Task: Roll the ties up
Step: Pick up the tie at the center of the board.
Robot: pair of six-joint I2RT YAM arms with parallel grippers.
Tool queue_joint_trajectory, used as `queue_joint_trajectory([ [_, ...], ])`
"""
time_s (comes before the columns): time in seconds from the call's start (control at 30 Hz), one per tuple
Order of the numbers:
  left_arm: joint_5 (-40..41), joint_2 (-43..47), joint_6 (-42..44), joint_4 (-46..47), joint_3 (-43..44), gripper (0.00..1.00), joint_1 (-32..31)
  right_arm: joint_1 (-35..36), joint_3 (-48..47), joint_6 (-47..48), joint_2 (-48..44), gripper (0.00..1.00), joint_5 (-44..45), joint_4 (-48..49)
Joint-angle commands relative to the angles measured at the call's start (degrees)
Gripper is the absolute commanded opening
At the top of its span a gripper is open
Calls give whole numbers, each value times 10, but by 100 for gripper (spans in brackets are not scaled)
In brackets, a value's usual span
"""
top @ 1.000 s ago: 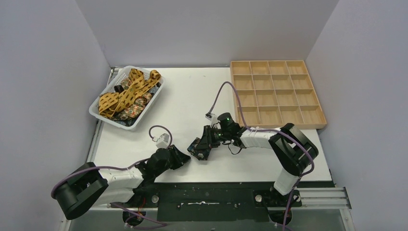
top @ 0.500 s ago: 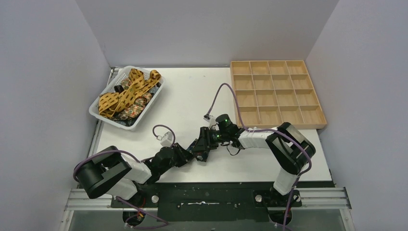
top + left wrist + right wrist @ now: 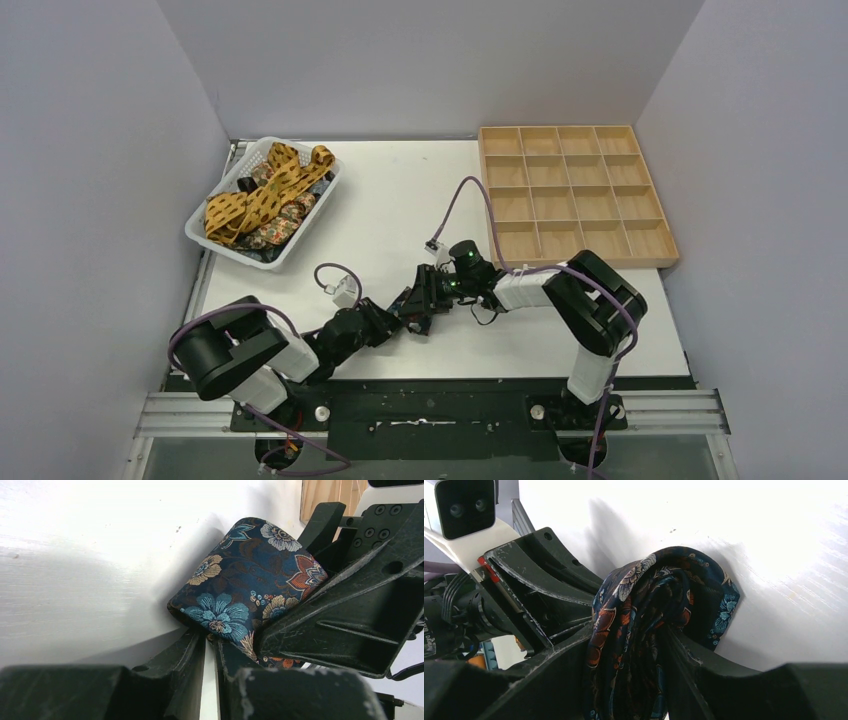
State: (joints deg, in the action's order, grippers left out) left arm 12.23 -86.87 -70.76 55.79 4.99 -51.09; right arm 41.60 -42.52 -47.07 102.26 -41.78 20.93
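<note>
**Top external.** The rolled tie (image 3: 414, 318) lies on the table (image 3: 400, 200) between two tips that meet. The right gripper (image 3: 420, 300) is on its far-right side and the left gripper (image 3: 390, 325) on its near-left, so neither arm is nearer. Loose ties (image 3: 262, 190) fill a basket (image 3: 215, 247) well apart from both.

**Left wrist.** The roll sits directly ahead of the left gripper, touching its tips. The jaws stand almost together, and whether they nip a fold cannot be told.

**Right wrist.** The right gripper is clamped across the roll, with fabric filling the gap between its fingers (image 3: 704, 675). The coil's axis appears to run roughly along those fingers, so further winding would probably turn about that line.
</note>
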Motion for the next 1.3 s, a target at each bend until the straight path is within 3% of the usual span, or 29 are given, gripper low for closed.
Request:
queue_joint_trajectory([
  [0.0,25,-3,3,-28,8,13,-10,32,-8,-11,29,45,-35,11],
  [0.27,41,12,11,-41,16,13,-14,50,-42,23,37,46,-25,-45],
  [0.37,45,16,12,-43,16,14,-14,52,-46,28,32,37,-18,-53],
  [0.43,48,17,11,-43,16,14,-15,52,-50,31,31,22,-20,-57],
  [0.5,50,20,13,-43,16,16,-15,52,-51,33,26,13,-22,-54],
  [0.73,54,58,21,-92,21,23,-19,48,-51,41,-13,2,11,-66],
  [1.27,56,182,36,-196,0,42,-31,-21,-79,105,-118,0,126,-175],
])
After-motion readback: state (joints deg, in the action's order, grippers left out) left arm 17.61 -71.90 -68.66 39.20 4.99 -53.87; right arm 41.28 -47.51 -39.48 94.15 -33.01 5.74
